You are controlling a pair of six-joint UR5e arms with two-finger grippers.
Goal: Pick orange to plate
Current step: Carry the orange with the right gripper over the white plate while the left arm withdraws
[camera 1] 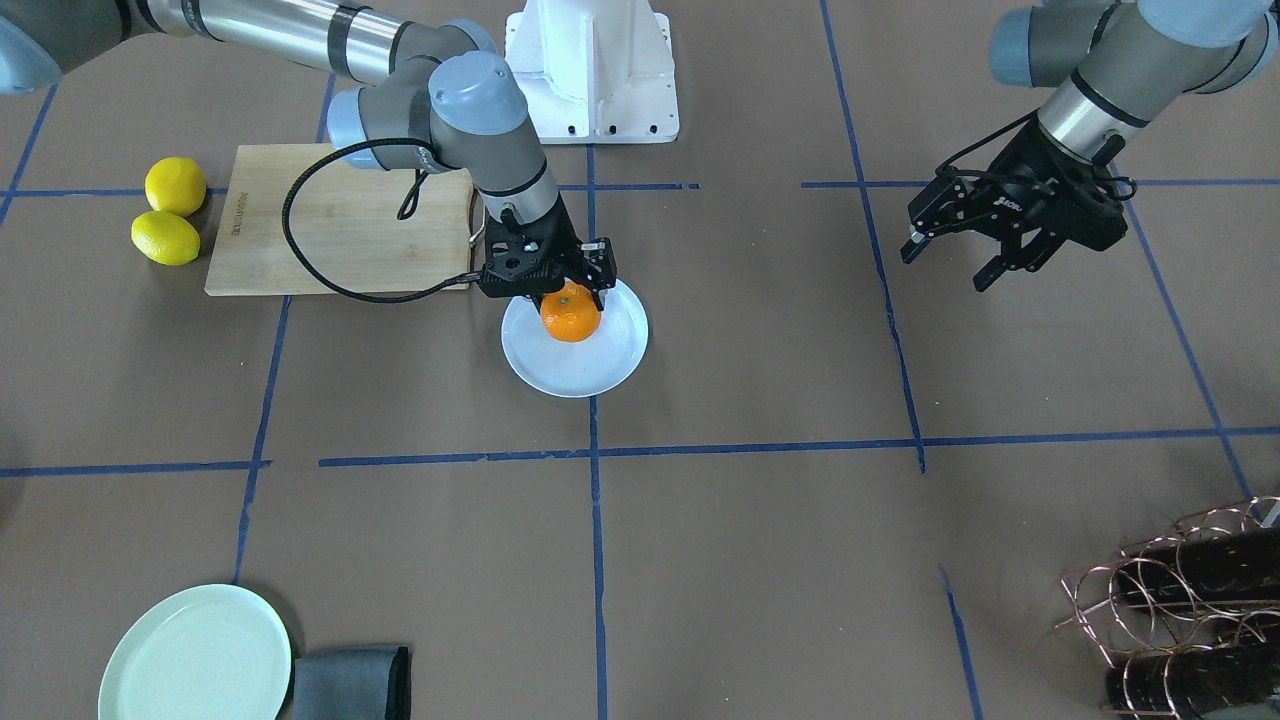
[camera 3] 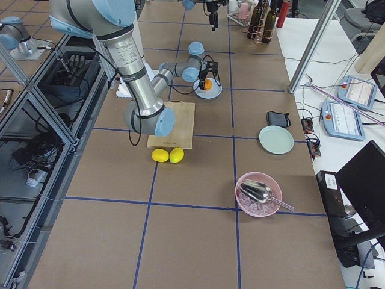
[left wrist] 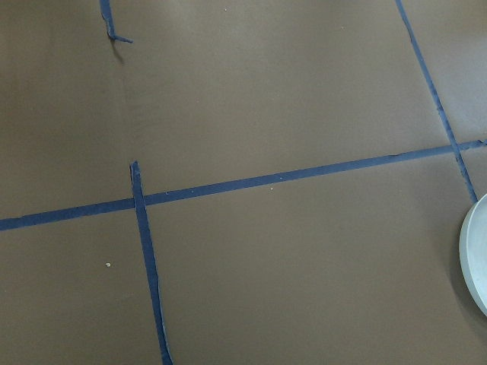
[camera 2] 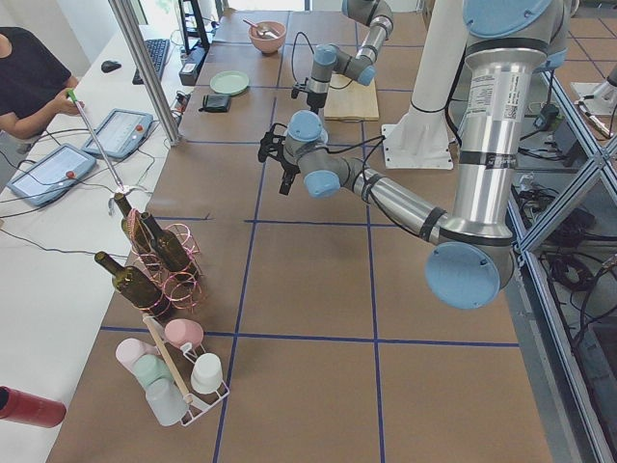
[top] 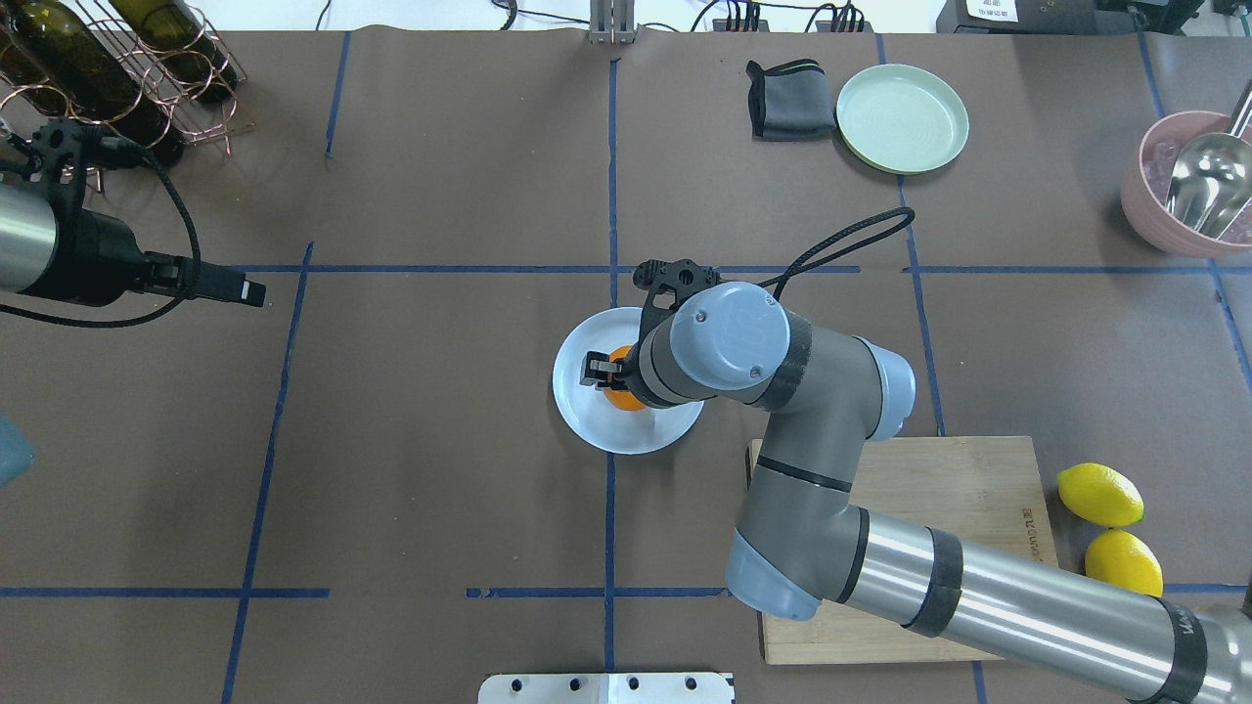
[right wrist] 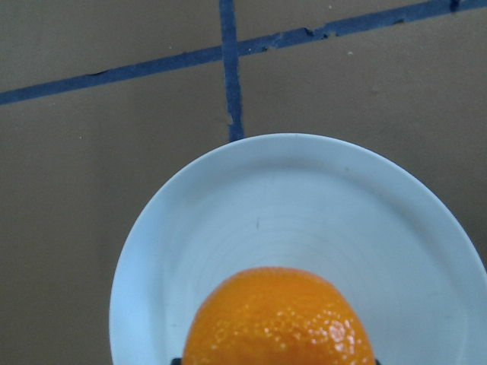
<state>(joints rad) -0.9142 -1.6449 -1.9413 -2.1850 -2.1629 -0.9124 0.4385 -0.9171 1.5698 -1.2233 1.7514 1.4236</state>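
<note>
The orange (camera 1: pixel 570 316) sits low over the middle of the white plate (camera 1: pixel 600 372), near the table's centre. My right gripper (camera 1: pixel 565 292) comes straight down on it, a finger on either side, shut on the fruit. In the right wrist view the orange (right wrist: pixel 278 319) fills the bottom centre above the plate's ridged centre (right wrist: pixel 304 198). The overhead view shows only a sliver of the orange (top: pixel 618 397) under the wrist. I cannot tell whether the fruit touches the plate. My left gripper (camera 1: pixel 948 268) hangs open and empty, far off to the side; its wrist view catches only the plate's rim (left wrist: pixel 475 255).
Two yellow lemons (camera 1: pixel 172 212) lie beside a wooden cutting board (camera 1: pixel 330 220) under my right arm. A mint-green plate (camera 1: pixel 195 655) and grey cloth (camera 1: pixel 350 685) sit at the far edge. A bottle rack (camera 1: pixel 1180 610) and a pink bowl with a scoop (top: pixel 1188 186) stand at the corners.
</note>
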